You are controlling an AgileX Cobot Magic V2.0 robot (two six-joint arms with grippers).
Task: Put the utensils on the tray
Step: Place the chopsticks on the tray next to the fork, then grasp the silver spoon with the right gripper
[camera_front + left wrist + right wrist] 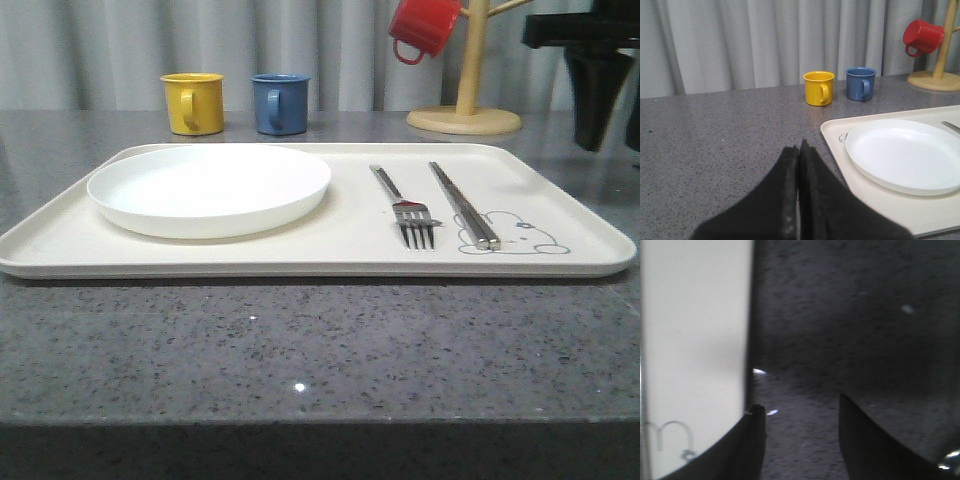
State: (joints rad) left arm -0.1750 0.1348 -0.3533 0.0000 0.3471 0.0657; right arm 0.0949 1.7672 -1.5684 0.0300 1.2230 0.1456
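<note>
The cream tray (350, 235) lies across the table with a grey rabbit drawing near its right end. A silver fork (405, 208) and a pair of silver chopsticks (463, 203) lie side by side on its right half, both pointing at the front edge. My right gripper (613, 128) hangs above the table past the tray's right end. In the right wrist view it (800, 405) is open over bare grey table beside the tray's rim (742, 340). My left gripper (799, 148) is shut and empty, low over the table left of the tray (840, 150).
A white round plate (208, 187) fills the tray's left half. A yellow mug (194, 102) and a blue mug (279, 103) stand behind the tray. A wooden mug tree (465, 110) with a red mug (422, 26) is at the back right. Something shiny (950, 460) glints beside my right fingers.
</note>
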